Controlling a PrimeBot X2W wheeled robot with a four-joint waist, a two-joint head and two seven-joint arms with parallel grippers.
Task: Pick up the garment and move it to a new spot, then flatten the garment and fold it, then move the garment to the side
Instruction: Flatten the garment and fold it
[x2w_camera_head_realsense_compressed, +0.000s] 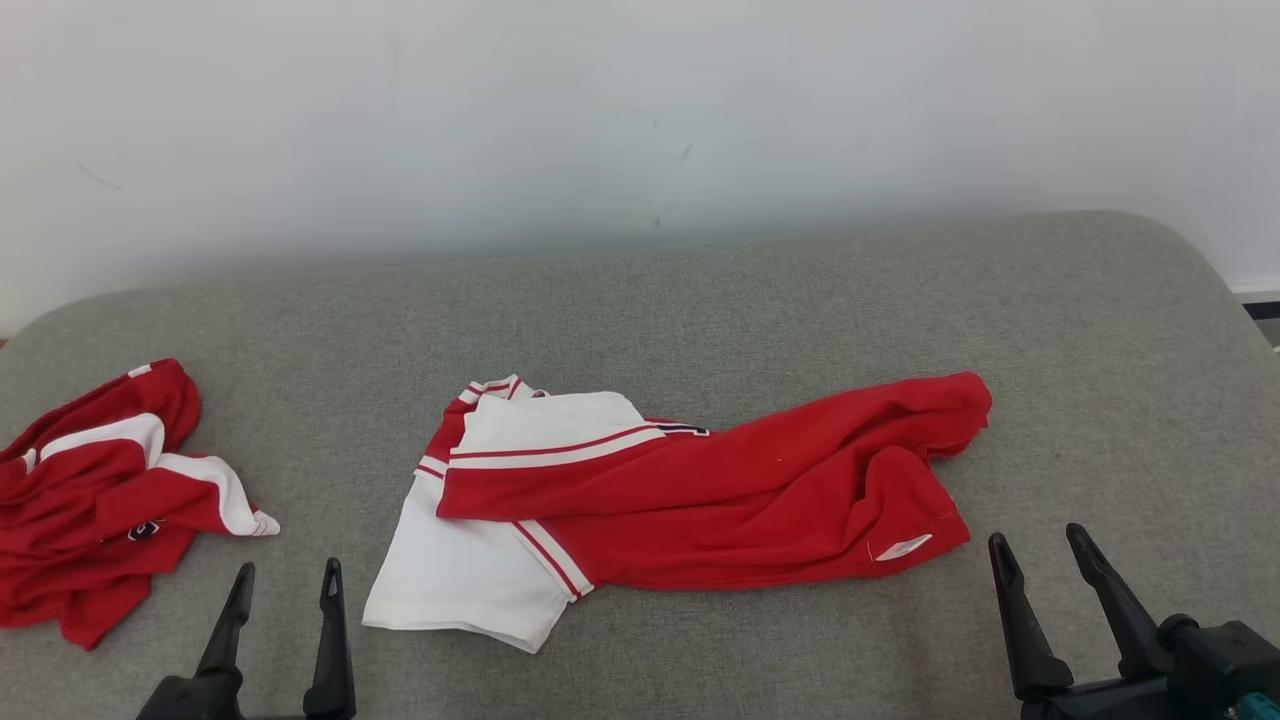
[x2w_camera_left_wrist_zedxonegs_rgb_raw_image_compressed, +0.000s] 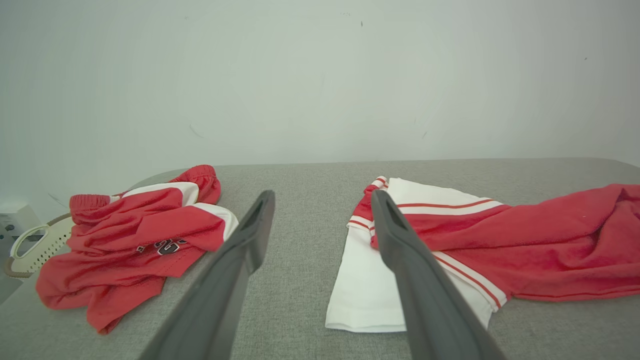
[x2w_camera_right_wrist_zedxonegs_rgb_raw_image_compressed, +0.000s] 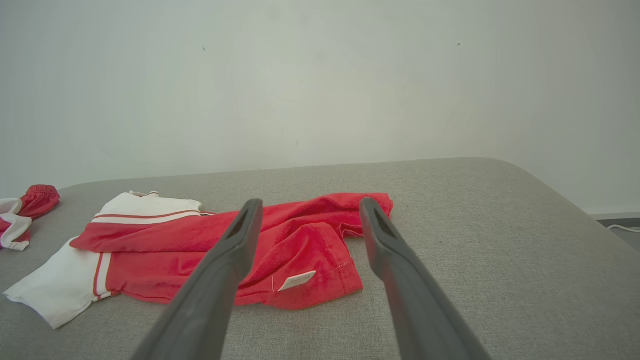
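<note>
**Grey padded table, garment stretched crosswise between two open grippers**

Grey fabric table (x2w_camera_head_realsense_compressed: 700, 300) against a plain white wall (x2w_camera_head_realsense_compressed: 640, 100), and the garment (x2w_camera_head_realsense_compressed: 700, 490) is sprawled mid-table, crumpled, not yet lifted. Its long axis runs side to side across the head view: white sleeve end towards the robot's left, bunched red end with a small white tag (x2w_camera_head_realsense_compressed: 905, 547) towards the right.

Left gripper (x2w_camera_head_realsense_compressed: 288, 568) sits at the near edge, fingers spread, holding nothing, with the white corner just off to its inner side. Right gripper (x2w_camera_head_realsense_compressed: 1036, 536) is also spread and empty, with the red hem close beside its inner finger. Its wrist view shows the red end straight ahead between the fingers.

So each end has its own arm, and the right looks the better lined up. A second red-and-white garment (x2w_camera_head_realsense_compressed: 90, 500) lies heaped at far left, well apart.
</note>
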